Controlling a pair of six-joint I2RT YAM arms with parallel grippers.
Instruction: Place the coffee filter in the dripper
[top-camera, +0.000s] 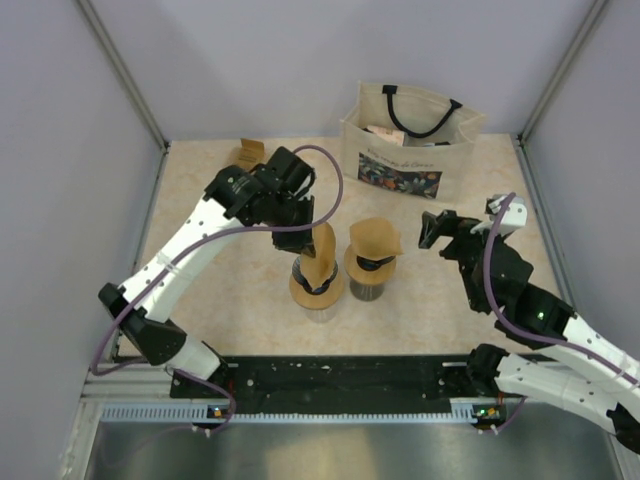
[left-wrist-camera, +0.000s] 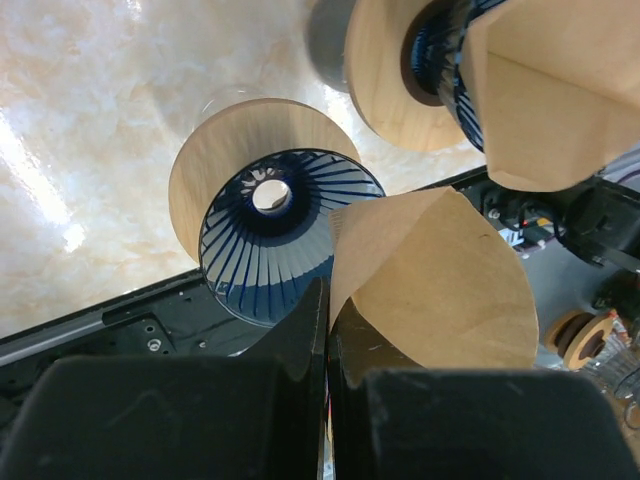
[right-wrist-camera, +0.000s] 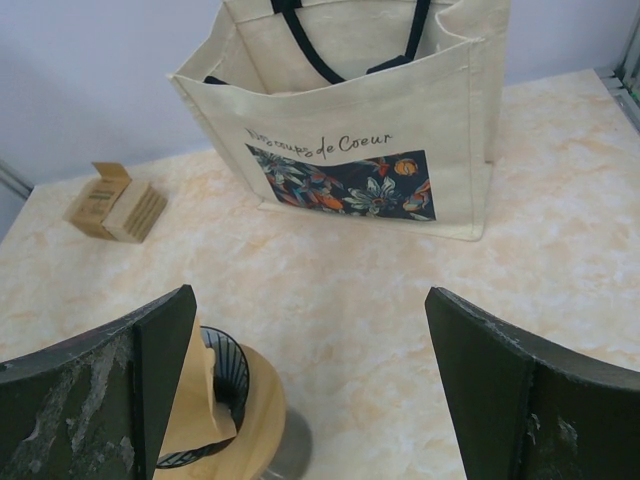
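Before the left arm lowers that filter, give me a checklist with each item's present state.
1. Left jaws shut on the filter: ok.
2. The target dripper is empty, ribs and drain hole bare: ok.
3. Filter centred over its mouth: cannot tell; overhead they line up, but the left wrist view shows it off to one side.
4. The neighbouring dripper already has its own filter: ok, leave it.
5. Right jaws open, apart from both drippers: ok.
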